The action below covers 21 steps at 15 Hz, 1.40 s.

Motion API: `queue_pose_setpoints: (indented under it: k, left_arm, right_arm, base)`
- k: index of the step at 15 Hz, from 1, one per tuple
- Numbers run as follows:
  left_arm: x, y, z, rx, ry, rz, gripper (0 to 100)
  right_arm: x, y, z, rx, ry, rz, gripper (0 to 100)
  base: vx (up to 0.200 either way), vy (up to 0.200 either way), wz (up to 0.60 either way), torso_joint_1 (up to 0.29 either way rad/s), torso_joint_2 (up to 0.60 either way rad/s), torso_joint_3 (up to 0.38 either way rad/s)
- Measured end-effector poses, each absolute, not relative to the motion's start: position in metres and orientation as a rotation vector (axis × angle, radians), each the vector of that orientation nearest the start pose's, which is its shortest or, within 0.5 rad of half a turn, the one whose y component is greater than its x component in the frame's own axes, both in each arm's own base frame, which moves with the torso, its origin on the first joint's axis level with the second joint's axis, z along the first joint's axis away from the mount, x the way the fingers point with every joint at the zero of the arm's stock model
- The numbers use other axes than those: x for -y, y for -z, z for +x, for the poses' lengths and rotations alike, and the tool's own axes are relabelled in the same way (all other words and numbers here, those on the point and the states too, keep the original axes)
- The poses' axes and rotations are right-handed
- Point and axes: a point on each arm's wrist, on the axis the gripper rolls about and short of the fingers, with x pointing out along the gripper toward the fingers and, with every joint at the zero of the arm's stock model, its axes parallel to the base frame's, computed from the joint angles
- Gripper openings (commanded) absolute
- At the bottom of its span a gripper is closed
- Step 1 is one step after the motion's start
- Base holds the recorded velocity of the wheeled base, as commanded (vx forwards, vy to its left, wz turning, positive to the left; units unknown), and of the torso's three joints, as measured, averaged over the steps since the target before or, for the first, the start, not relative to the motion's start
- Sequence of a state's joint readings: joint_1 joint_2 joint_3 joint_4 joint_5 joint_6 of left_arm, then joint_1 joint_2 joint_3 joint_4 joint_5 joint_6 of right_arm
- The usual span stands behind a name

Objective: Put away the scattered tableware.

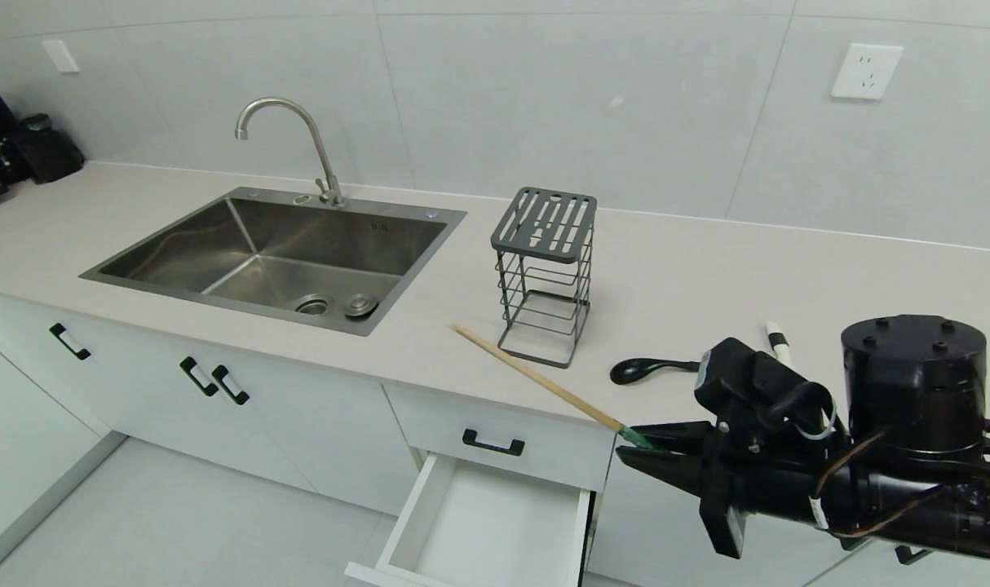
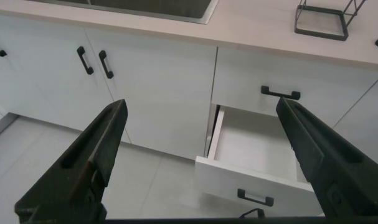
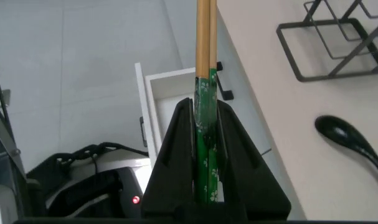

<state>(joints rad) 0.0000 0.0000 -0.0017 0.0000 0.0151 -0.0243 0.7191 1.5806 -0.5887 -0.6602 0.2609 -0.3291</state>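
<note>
**Q:** What is the wall finish?
**A:** Large pale grey tiles cover the wall (image 1: 593,98). A white socket (image 1: 866,72) is mounted high at the right, and a white plate (image 1: 60,56) high at the left.

**Q:** What furniture is fixed in place?
**A:** A beige counter (image 1: 707,277) runs along the wall. A steel sink (image 1: 177,249) is set into it, with a curved tap (image 1: 320,155) at its back edge. White cabinet doors (image 1: 136,391) with black handles (image 1: 69,342) stand below. One drawer (image 1: 405,514) is pulled open.

**Q:** What is the floor?
**A:** The floor (image 1: 177,522) has light grey tiles.

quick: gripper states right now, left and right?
Left gripper: open, nothing between the fingers.
Right gripper: closed, holding the chopsticks by their green ends.
</note>
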Motion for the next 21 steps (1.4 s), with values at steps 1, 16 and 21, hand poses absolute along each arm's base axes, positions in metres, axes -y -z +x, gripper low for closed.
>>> queue_pose_setpoints:
  k: [1, 16, 21]
  left_arm:
    - [0.0, -0.076, -0.023, 0.002, -0.015, -0.024, 100]
    - [0.0, -0.076, -0.023, 0.002, -0.015, -0.024, 100]
    - [0.0, -0.076, -0.023, 0.002, -0.015, -0.024, 100]
  right_arm:
    - [-0.177, -0.161, 0.19, -0.176, -1.027, -0.38, 0]
    - [-0.222, -0.165, 0.201, -0.138, -1.072, -0.368, 0]
    - [-0.232, -0.167, 0.199, -0.143, -1.059, -0.36, 0]
  base:
    - [0.0, 0.0, 0.0, 0.0, 0.0, 0.0]
    - [0.0, 0.0, 0.0, -0.042, 0.09, 0.043]
    - [0.0, 0.0, 0.0, -0.12, 0.23, 0.117]
